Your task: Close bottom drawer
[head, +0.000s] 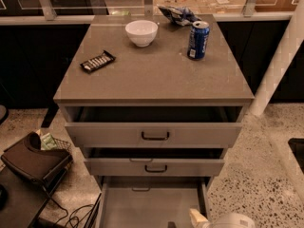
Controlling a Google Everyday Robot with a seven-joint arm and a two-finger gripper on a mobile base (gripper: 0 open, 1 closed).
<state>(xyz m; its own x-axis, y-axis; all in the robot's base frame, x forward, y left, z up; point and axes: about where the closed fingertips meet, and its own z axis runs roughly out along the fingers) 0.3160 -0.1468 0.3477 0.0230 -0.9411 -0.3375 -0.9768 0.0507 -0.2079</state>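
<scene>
The bottom drawer (147, 205) of the grey cabinet is pulled far out. I look down into its bare grey inside, and its front lies at or below the bottom edge of the view. The mid drawer (154, 167) and top drawer (154, 135) above it stand partly open, each with a dark bar handle. My gripper (197, 218), pale with a white arm part behind it, shows only at the bottom edge, by the bottom drawer's right side wall near its front end.
On the cabinet top (152, 75) stand a white bowl (141, 32), a blue can (198, 40), a dark snack bar (97, 61) and a crumpled bag (178, 14). A dark bag (31, 160) and cables lie on the floor at left. A white post (280, 65) stands at right.
</scene>
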